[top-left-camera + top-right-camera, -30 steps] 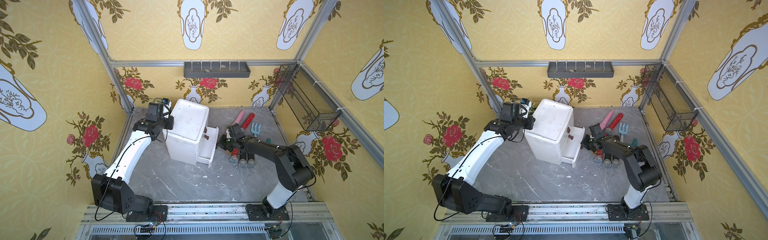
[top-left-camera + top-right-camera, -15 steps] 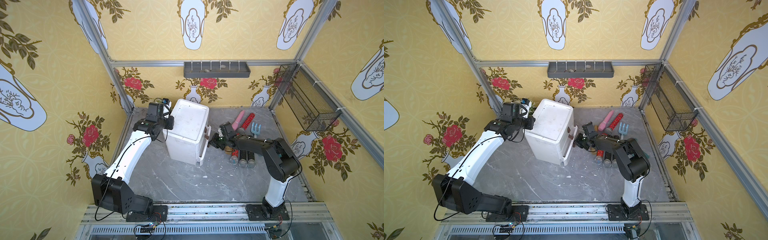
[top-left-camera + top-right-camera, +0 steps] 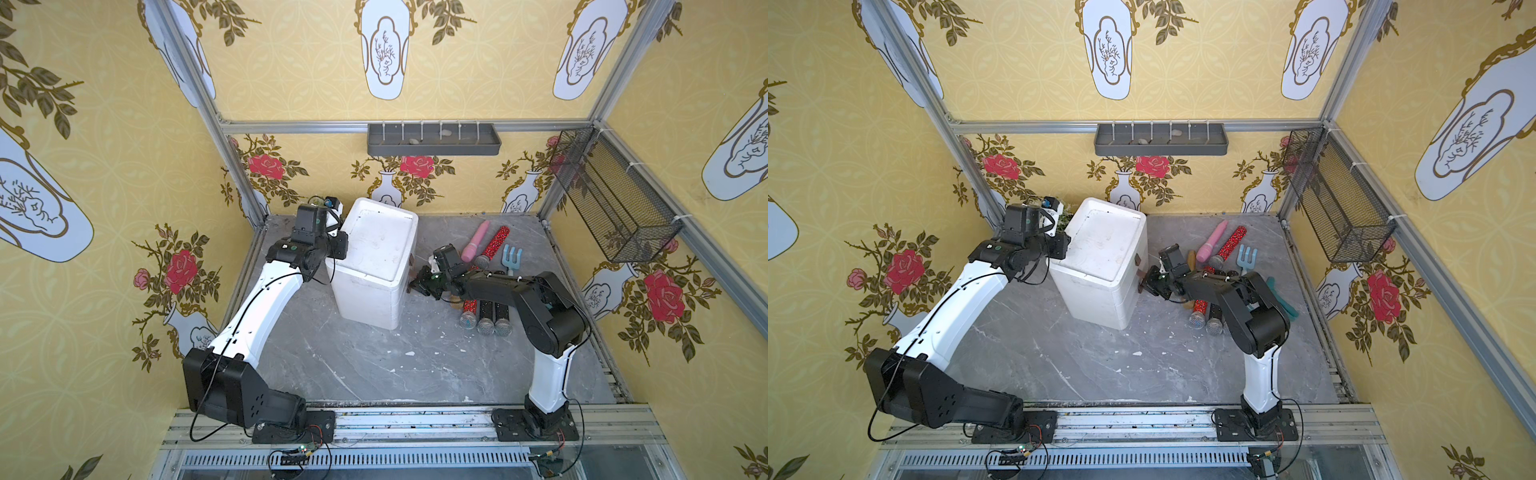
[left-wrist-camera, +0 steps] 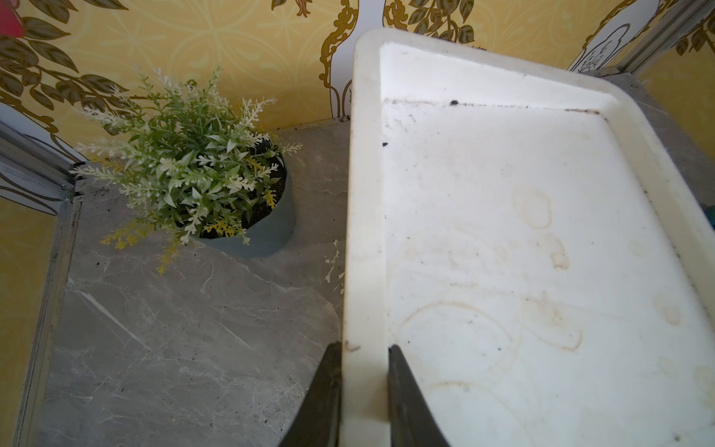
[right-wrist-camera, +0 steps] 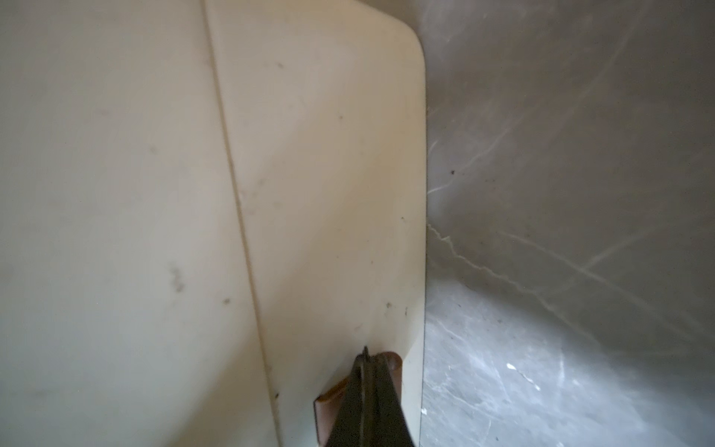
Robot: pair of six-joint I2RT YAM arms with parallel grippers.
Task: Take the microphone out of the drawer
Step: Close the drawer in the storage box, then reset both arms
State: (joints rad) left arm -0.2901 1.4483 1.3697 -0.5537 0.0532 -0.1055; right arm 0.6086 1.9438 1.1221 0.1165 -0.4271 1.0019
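Lying near the white drawer unit, the microphone glitters red; grey-headed.

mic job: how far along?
Done, it seems: mics lie on the table beside the cabinet; I can't tell which came from the drawer. In hand: the drawer, open a second ago, is now flush shut, with the right gripper shut on its handle and the left gripper clamping the cabinet's rim. Left: release, retreat.
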